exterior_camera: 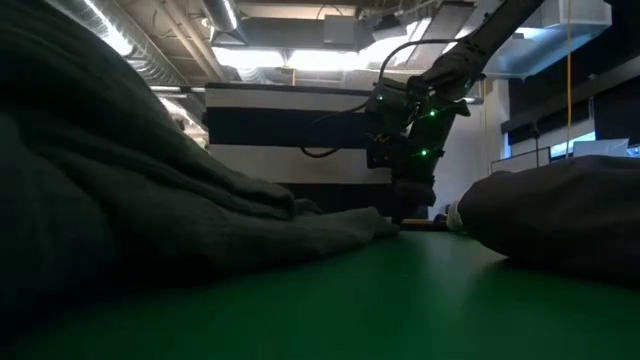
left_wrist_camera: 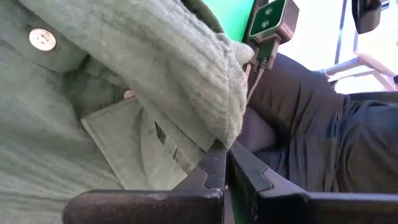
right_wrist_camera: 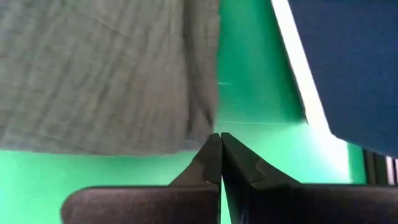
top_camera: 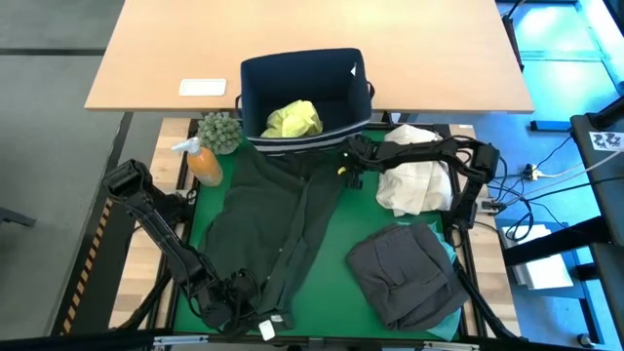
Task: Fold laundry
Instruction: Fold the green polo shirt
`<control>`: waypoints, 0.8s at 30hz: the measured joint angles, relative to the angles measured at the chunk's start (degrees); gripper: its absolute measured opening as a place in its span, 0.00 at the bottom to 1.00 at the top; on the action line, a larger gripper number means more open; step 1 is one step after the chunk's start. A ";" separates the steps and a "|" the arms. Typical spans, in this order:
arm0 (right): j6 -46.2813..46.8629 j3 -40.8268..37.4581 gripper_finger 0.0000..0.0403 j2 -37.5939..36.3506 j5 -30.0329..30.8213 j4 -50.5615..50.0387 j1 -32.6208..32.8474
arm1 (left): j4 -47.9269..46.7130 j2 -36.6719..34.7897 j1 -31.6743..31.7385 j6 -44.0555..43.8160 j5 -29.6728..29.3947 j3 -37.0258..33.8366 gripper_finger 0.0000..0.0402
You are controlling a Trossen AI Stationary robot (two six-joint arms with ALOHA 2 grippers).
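Spreading step in hand, by my reading: long dark olive-black button shirt [top_camera: 278,229] lies stretched down the green mat [top_camera: 336,229], hem end against the navy fabric bin [top_camera: 302,73]. Left gripper [top_camera: 237,292] clenched on its near collar end. Right gripper [top_camera: 349,166] clenched at the far edge; hold unclear. Next move likely calls for pulling the cloth flat before folding.

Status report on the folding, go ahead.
Left gripper shut on dark olive shirt, near collar end. Right gripper shut on far corner. Navy bin close behind.
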 joint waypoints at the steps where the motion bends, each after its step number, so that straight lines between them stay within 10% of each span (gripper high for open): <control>1: 0.42 0.00 0.00 0.00 -0.35 -0.55 0.07 | 0.00 0.00 -0.02 0.00 -0.01 0.00 0.00; 12: 5.39 0.02 0.00 -6.99 0.99 -14.37 8.28 | -0.02 -0.01 0.04 0.52 -0.21 0.00 0.00; 24: 9.82 0.11 0.00 -10.85 -2.10 -2.87 17.69 | 1.18 -0.01 -0.13 1.49 0.03 0.00 0.00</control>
